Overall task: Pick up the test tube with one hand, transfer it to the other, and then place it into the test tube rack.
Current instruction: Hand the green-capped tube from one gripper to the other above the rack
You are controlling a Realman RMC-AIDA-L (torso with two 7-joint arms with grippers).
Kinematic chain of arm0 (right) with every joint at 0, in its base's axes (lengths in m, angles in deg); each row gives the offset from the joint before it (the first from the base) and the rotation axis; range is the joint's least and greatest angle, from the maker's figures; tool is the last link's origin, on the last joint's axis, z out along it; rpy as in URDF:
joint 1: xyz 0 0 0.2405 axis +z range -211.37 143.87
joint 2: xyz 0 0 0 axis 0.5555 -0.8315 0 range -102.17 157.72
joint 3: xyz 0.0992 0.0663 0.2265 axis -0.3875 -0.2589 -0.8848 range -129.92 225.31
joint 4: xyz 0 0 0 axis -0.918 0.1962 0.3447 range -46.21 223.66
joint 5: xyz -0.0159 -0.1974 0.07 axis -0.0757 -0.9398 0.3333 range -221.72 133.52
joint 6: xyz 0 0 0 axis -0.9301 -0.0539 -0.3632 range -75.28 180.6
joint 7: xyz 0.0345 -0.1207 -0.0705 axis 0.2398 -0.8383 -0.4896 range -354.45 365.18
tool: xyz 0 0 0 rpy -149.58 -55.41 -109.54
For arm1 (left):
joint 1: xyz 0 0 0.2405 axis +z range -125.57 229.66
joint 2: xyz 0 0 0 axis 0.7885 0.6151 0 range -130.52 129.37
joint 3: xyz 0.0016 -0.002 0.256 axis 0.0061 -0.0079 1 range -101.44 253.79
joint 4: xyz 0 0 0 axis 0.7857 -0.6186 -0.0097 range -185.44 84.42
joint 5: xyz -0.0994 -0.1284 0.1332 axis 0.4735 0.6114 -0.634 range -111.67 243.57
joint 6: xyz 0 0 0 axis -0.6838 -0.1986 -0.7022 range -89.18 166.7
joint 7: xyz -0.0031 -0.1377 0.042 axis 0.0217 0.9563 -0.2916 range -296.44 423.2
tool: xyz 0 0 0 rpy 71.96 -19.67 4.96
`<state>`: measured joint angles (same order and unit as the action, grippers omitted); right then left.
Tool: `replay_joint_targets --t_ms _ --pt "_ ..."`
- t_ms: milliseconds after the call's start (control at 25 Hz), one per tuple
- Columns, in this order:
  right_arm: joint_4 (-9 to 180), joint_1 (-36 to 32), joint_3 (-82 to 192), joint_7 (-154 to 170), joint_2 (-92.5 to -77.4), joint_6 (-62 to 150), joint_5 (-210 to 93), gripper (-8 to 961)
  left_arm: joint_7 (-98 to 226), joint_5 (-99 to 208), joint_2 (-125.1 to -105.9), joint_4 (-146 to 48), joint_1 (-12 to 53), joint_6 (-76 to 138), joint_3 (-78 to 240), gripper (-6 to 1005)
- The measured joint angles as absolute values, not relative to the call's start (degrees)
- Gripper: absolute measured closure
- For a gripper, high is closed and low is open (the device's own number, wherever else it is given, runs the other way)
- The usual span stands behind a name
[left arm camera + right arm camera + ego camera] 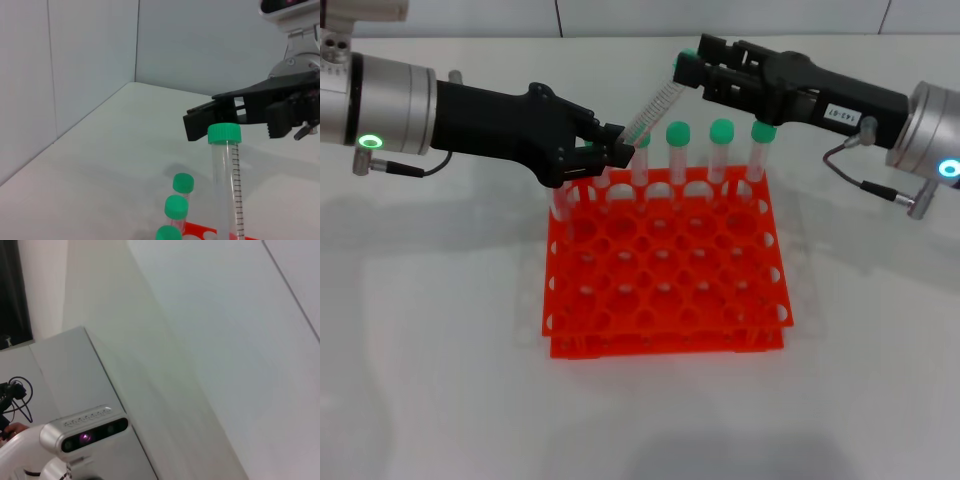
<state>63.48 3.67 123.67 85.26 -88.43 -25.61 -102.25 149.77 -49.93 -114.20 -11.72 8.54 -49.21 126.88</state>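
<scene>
My left gripper [612,148], black with no label, is shut on the lower end of the test tube [655,105] above the rack's back left. The tube slants up to the right, and its green cap [688,57] reaches my right gripper [692,72], the black one with a white label. In the left wrist view the tube [227,190] stands in front, and the right gripper [250,122] shows open with the cap beside one finger [205,120]. The orange-red test tube rack [665,300] stands in the middle of the table.
Other green-capped tubes [721,128] stand in the rack's back row; some are hidden behind my left gripper. Three of their caps [176,205] show in the left wrist view. The right wrist view shows walls and my left arm's wrist camera [85,432].
</scene>
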Motion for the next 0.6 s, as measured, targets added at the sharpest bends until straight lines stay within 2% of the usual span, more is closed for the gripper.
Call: replay_joint_targets --t_ms 600 --pt "64.97 2.98 137.42 76.6 -88.4 -21.66 -86.51 271 149.33 -49.7 -114.81 -12.11 8.54 -48.5 126.97 741"
